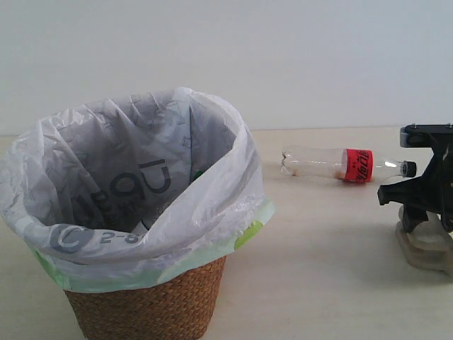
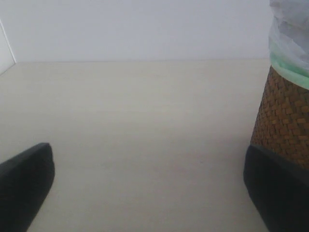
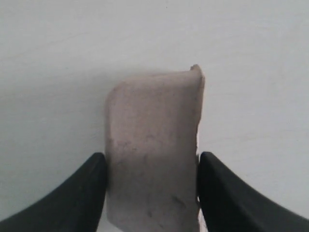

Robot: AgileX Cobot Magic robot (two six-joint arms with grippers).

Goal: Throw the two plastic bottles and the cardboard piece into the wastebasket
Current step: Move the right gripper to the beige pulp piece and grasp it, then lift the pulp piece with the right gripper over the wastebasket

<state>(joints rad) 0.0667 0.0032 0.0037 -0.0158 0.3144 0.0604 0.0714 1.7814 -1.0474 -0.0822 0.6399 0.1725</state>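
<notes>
The grey-beige cardboard piece (image 3: 152,125) lies on the table at the far right (image 1: 425,246). My right gripper (image 3: 150,162) comes down over it (image 1: 427,212), with both black fingers pressed against its sides. The slim clear bottle with red label and black cap (image 1: 333,163) lies on its side behind, cap toward the right arm. The wicker wastebasket (image 1: 148,308) with its white bag stands front left. My left gripper (image 2: 148,159) is open over bare table right beside the basket's woven wall (image 2: 285,121). The green-label bottle is partly in view inside the bag.
A pale wall runs close behind the beige table (image 1: 318,283). The bag's rim (image 1: 233,142) flares wider than the basket. A table edge shows in the left wrist view (image 2: 7,48).
</notes>
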